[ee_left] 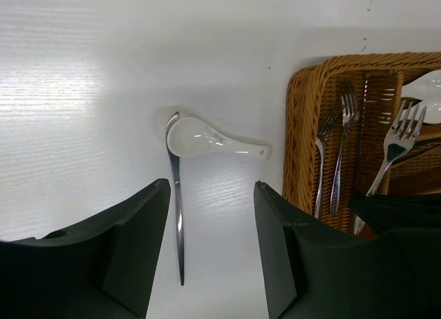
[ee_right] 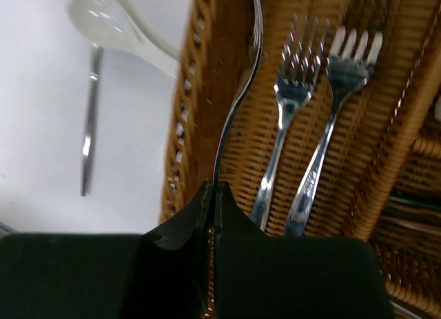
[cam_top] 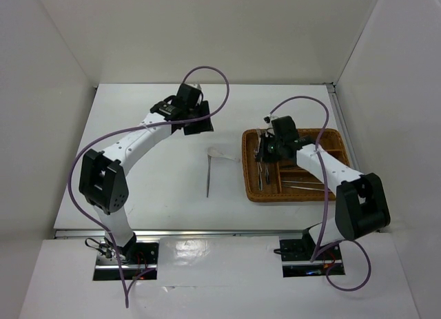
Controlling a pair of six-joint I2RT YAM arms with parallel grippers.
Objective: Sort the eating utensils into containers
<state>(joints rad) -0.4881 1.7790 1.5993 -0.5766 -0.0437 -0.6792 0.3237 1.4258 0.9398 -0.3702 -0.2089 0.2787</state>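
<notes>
A white ceramic soup spoon (ee_left: pixel 207 141) lies on the white table, its bowl over the end of a slim silver utensil (ee_left: pixel 178 222). Both also show in the top view, the spoon (cam_top: pixel 219 153) and the silver piece (cam_top: pixel 209 176). My left gripper (ee_left: pixel 210 253) is open and empty, hovering above them. The brown wicker tray (cam_top: pixel 296 193) stands to the right. My right gripper (ee_right: pixel 215 191) is shut on the handle of a silver fork (ee_right: pixel 238 98), held over the tray's long left section, where two forks (ee_right: pixel 286 126) lie.
Slim silver pieces (cam_top: pixel 303 186) lie in the tray's other sections. A white ceramic piece (ee_left: pixel 427 91) shows in a far section. White walls enclose the table on three sides. Purple cables loop over both arms.
</notes>
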